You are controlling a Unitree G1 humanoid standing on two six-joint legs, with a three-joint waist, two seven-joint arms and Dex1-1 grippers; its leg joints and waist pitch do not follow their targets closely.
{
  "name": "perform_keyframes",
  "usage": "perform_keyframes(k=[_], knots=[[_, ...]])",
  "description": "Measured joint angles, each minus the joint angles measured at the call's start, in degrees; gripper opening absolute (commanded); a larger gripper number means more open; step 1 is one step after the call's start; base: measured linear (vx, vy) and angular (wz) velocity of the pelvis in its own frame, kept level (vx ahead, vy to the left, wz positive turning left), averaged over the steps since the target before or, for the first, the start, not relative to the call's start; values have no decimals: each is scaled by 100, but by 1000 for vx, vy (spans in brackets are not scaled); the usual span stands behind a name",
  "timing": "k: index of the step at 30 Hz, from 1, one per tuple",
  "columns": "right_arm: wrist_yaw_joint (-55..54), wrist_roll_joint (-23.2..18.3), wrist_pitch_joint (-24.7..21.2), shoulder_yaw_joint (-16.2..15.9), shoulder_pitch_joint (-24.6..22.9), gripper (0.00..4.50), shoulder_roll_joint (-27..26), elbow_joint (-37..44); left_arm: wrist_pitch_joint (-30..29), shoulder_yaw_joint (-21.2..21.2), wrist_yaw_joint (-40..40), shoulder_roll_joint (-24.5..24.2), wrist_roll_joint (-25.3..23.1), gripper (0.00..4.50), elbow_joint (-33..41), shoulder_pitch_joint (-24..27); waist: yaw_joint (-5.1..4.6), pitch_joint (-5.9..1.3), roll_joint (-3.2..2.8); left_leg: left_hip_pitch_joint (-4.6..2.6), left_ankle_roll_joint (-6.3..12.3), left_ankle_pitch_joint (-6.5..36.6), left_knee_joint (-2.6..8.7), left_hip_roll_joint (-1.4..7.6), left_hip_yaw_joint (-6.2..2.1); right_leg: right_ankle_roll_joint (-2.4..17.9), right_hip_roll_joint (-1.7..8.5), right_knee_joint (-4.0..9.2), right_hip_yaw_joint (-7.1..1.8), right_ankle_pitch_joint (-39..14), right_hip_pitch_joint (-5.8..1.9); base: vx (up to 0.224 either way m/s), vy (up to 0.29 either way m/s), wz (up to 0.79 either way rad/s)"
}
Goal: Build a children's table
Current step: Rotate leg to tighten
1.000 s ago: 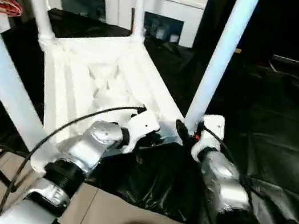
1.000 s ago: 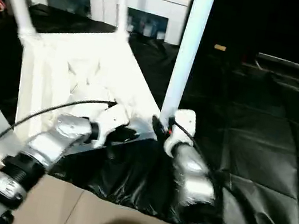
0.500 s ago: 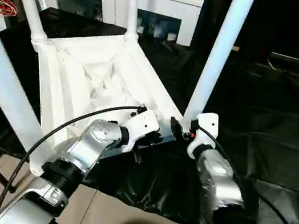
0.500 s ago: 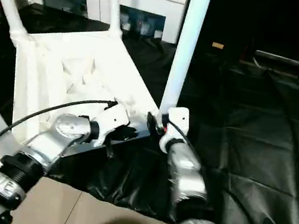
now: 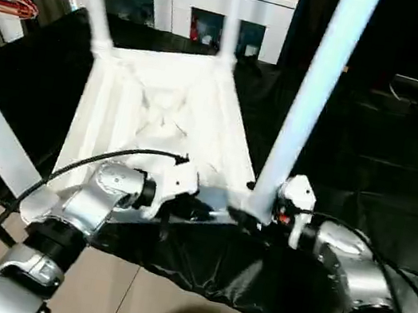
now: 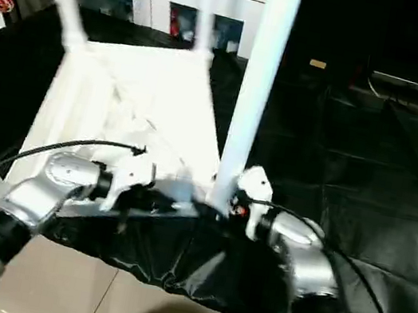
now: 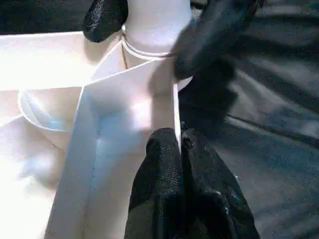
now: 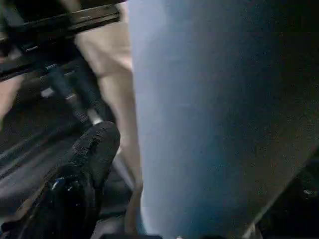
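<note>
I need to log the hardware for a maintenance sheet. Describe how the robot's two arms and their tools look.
Both forearms are silver metallic cylinders with black ring joints nearer the body. The left arm carries a thin black cable arcing over it to a white wrist housing. The right arm ends in a similar white housing with a small red mark. The left tool and right tool each have two matte black, rounded fingers.
</note>
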State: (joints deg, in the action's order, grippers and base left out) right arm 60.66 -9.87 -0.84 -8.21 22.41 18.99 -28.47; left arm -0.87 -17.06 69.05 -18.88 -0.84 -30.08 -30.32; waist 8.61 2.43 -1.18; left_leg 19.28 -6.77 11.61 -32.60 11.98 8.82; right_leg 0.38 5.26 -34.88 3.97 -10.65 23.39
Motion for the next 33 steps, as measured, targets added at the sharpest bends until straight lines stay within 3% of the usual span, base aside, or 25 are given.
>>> perform_keyframes(k=[5,15,21,29,33], knots=[[689,-181,-242,-160,-1,367,187,172,4,-48,460,-196,113,0,16,1,19,1,1,9,1,0,-7,0,0,0,1,-2,0,0,4,0,0,0],[1441,-304,-664,-428,-26,270,474,486,-160,-136,1169,-392,250,0,59,-6,120,1,2,9,4,-2,-9,1,0,0,1,-4,0,0,4,0,0,0],[1505,-304,-760,-477,-67,254,497,606,-253,-151,1296,-411,274,0,56,-52,132,-1,0,9,0,0,-12,0,0,0,1,-6,0,0,4,0,0,0],[767,-288,-578,-164,-381,247,132,673,-266,-70,891,-254,225,0,-45,-53,125,-4,-14,-5,-3,-1,-18,1,-1,11,1,-12,-1,8,-2,0,0,0],[-553,-77,-287,170,-364,241,-428,335,-357,76,158,10,66,0,-288,-141,12,-16,-50,-25,-15,-7,-13,-4,-2,-6,1,-8,-4,14,-10,0,0,0]])
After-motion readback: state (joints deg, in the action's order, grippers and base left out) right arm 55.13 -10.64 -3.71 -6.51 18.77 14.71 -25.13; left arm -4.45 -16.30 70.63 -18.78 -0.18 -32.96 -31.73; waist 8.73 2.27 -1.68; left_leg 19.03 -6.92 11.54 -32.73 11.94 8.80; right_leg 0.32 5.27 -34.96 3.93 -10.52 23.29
